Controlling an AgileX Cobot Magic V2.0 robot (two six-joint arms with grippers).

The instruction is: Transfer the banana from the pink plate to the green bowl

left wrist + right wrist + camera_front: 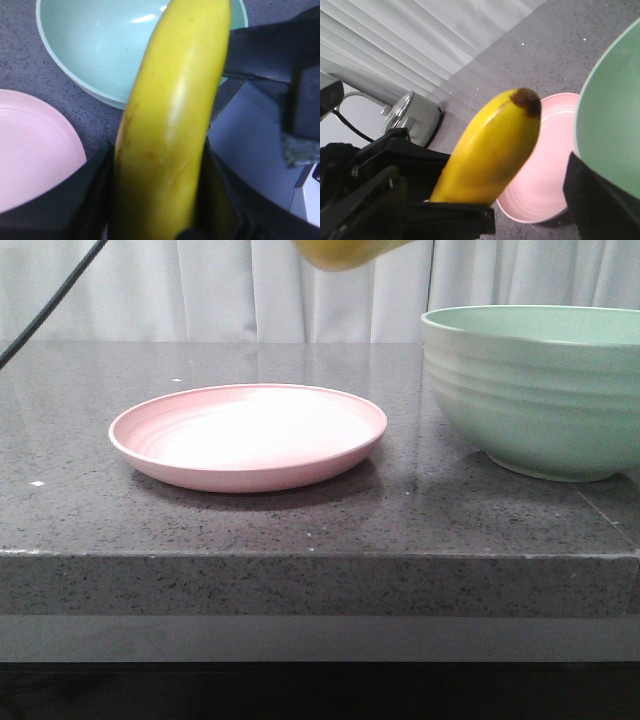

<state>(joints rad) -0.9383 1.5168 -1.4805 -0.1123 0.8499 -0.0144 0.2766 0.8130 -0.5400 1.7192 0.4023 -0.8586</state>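
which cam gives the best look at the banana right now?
Right wrist view: the banana shows from its dark tip down to the left gripper shut on it, above the pink plate. Left wrist view shows only a close-up of its middle. Front view catches just a blurred yellow sliver at the top edge.

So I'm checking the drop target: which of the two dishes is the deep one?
The green bowl, right of the pink plate: tall ribbed walls, while the plate is shallow and low-rimmed.

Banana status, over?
Left gripper shut on banana, lifted clear of pink plate. Green bowl empty, not yet reached. Right gripper open. Nothing in the way.
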